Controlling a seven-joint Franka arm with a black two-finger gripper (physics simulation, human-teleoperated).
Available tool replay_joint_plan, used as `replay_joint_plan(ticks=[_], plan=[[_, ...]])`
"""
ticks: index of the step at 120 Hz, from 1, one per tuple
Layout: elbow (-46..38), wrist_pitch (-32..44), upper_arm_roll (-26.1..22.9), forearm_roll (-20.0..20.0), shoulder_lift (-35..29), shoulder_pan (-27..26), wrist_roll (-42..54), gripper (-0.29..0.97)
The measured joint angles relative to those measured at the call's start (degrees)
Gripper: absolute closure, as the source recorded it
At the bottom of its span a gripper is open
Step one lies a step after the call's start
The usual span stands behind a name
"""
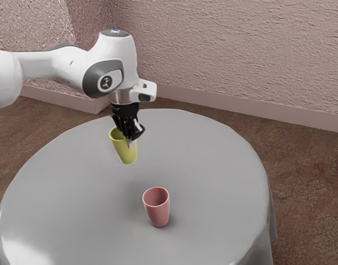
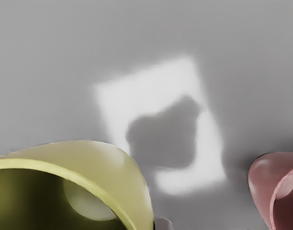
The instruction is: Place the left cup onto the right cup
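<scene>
- Exterior view: the gripper (image 1: pixel 131 138) is clamped on the rim of the yellow cup (image 1: pixel 123 150). One finger seems to be inside the mouth and one outside, though the dark fingers are hard to separate there. The cup hangs clear of the table (image 1: pixel 224 160), mouth up and somewhat tilted.
- Exterior view: the pink cup (image 1: pixel 156 206) stands upright on the table with its mouth open. The yellow cup is higher than the pink cup, off to the exterior view's left of it and farther back, so it is not over the pink cup's mouth.
- Exterior view: by this reading, the coming move must carry the held cup toward the exterior view's right and nearer the camera. It must then bring the cup's axis in line with the pink cup's upright axis and lower it. Nothing stands on the table between the two cups, and the arm (image 1: pixel 58 66) comes in from behind the pink cup.
- Wrist view: the yellow cup's rim and hollow (image 2: pixel 74 182) lie just under the hand. The pink cup (image 2: pixel 276 191) is off to one side. The bare table (image 2: pixel 65 57) between them carries a bright patch (image 2: pixel 122 100) with a dark shadow (image 2: pixel 161 139) in it.
</scene>
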Motion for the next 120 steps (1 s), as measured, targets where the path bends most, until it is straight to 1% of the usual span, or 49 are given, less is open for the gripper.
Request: replay_joint_plan(ticks=[26,51,69,92,120], plan=[[-2.59,0.03,-4.00,0.70,-2.64,1.31,-1.39,0.79],[-3.03,0.02,-8.22,1.21,-3.06,2.05,-3.00,0.79],[-3.55,-0.01,-10.22,1.49,-3.67,1.59,-4.24,0.79],[-5.78,-0.04,-15.25,1.59,-4.99,4.41,-6.03,0.79],[-7.08,0.02,-18.18,1.59,-5.45,4.89,-8.30,0.79]])
